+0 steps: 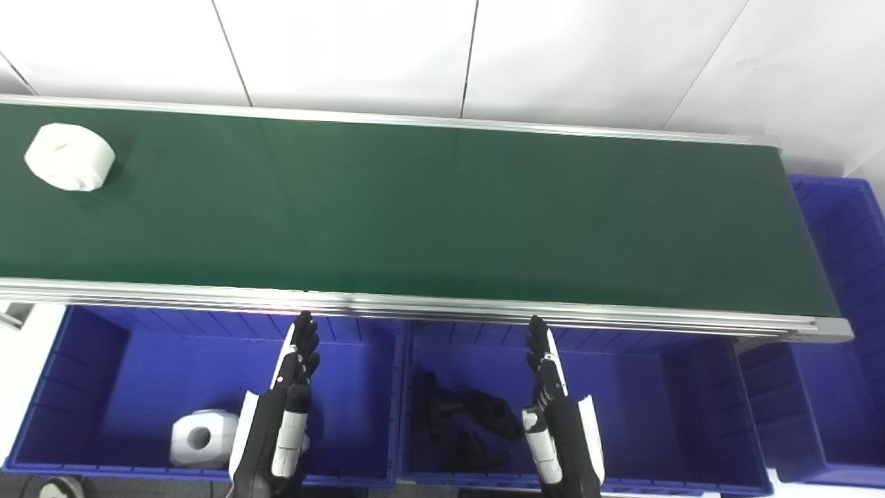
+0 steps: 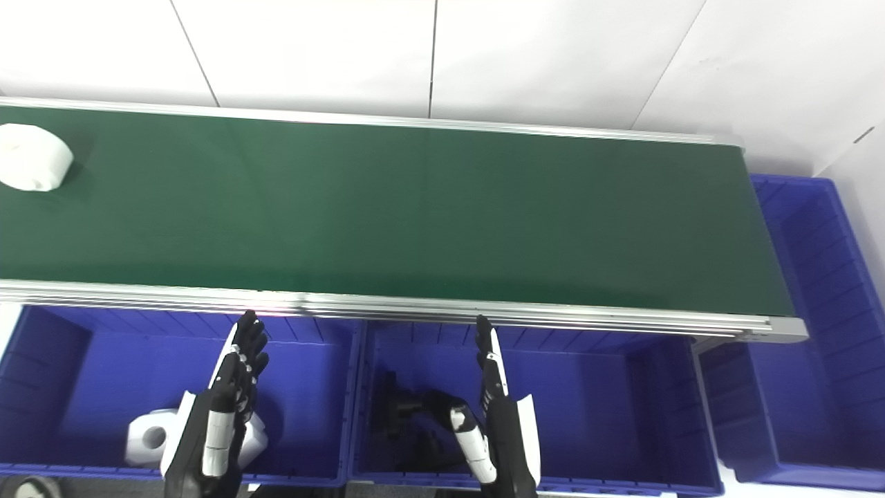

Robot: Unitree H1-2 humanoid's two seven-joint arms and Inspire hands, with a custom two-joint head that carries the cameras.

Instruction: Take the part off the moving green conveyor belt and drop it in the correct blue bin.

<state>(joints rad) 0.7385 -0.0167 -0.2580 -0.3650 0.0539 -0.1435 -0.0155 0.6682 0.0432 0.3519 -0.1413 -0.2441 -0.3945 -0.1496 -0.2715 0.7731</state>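
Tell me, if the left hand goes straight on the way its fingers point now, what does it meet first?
Probably the conveyor's near aluminium rail: the left hand, open over the left blue bin, points at it. Height is unclear; it might pass above onto the green belt.

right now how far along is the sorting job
Already done, it seems: a white part lies in the left blue bin and black parts in the middle blue bin. In hand: nothing; the left hand and right hand hang open over the bins. Left: the white cylindrical part at the far left of the green conveyor belt awaits picking.
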